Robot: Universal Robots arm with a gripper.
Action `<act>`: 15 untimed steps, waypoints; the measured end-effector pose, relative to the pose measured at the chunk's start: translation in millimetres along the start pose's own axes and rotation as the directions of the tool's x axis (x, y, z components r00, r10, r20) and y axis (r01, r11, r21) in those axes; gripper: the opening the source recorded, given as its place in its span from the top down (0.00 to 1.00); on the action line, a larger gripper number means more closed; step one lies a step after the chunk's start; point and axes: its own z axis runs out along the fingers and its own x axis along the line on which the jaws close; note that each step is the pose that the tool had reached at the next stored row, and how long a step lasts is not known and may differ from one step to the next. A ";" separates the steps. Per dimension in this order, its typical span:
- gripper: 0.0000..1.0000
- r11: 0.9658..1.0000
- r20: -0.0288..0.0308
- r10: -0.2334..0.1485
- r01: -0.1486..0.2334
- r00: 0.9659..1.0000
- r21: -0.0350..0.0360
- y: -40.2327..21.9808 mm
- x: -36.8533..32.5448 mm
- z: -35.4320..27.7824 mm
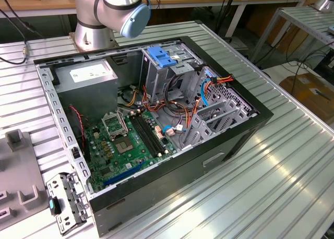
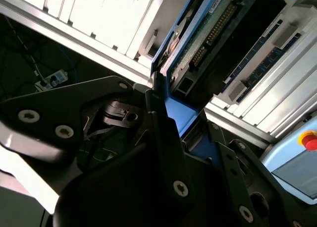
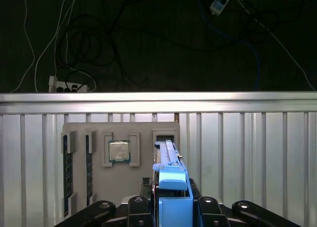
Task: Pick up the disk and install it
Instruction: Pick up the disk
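- The gripper [image 3: 173,209] is closed on the disk [image 3: 167,155]: the blue frame is pinched between the 2 fingers [image 2: 161,128], at 1 end of the disk only.
- A slip or a swing could be caused by so short a hold, since the long body reaches out unsupported beyond the fingers, and a quick turn may twist it in the grip.
- If the disk is drawn out askew, its frame could be jammed against the slot walls of the tray [image 3: 143,130], and the tray could be dragged along.
- The CPU [image 3: 119,151] lies just beside that slot and could be knocked by a tilted disk.
- Inside the case [image 1: 224,155], loose cables [image 1: 177,111] are strung near the cage [image 1: 156,77], and these could be snagged or trapped on entry.
- The disk is held on edge, running straight out from between the fingers towards the tray's slot.
- Whether its far end is seated in the slot or just clear cannot be told; it seems seated.
- In the second wrist view, the disk [image 2: 198,43] is shown with its circuit board bared and the gripper [image 2: 181,115] at its near end.
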 end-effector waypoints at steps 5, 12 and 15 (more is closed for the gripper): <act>0.63 1.000 0.000 0.000 0.000 1.000 0.000 0.0 0.0 -2.4; 0.63 1.000 0.000 0.000 0.000 1.000 0.000 0.1 0.1 -6.4; 0.63 1.000 0.000 0.000 0.000 1.000 0.000 0.1 0.1 -8.7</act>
